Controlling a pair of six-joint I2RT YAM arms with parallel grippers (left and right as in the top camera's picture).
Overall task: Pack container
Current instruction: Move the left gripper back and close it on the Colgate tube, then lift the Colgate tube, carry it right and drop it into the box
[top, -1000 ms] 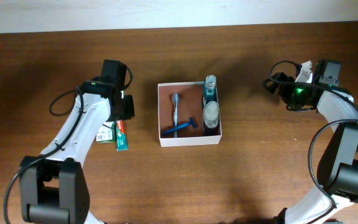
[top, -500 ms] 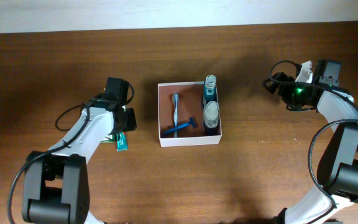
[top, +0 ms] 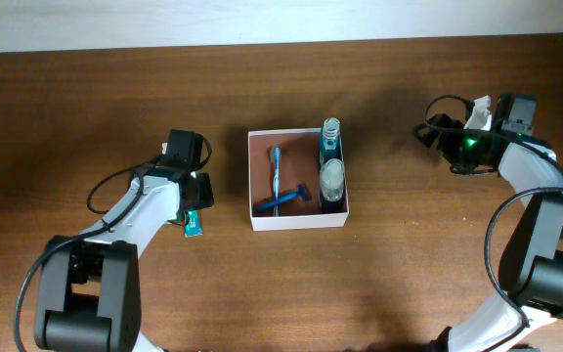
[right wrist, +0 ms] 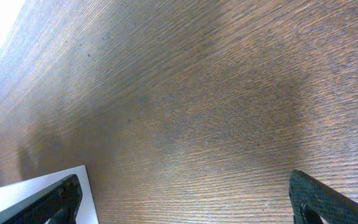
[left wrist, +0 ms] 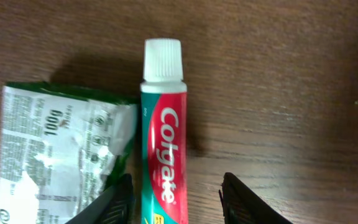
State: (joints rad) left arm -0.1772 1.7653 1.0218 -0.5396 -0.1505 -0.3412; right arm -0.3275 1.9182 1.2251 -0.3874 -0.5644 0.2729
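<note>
The container point(top: 298, 222), a square white-walled box with a reddish-brown inside, stands mid-table. It holds a toothbrush point(top: 277, 166), a blue razor point(top: 283, 201), a teal bottle point(top: 330, 145) and a clear bottle point(top: 332, 181). My left gripper point(top: 193, 203) is to its left, open and low over a red and green Colgate tube point(left wrist: 163, 143); its fingers point(left wrist: 114, 202) stand on either side of the tube, not closed on it. My right gripper point(top: 430, 129) is open and empty over bare wood at the far right; it also shows in the right wrist view point(right wrist: 185, 205).
A green and white sachet point(left wrist: 55, 149) lies against the tube's left side, touching my left finger. The tube's end point(top: 194, 227) sticks out below the left gripper. A white corner of the container point(right wrist: 87, 190) shows beside my right gripper's left finger.
My left gripper has moved toward the table's front and down over the toothpaste and sachet, which it now mostly covers from above. The right arm has not moved.
</note>
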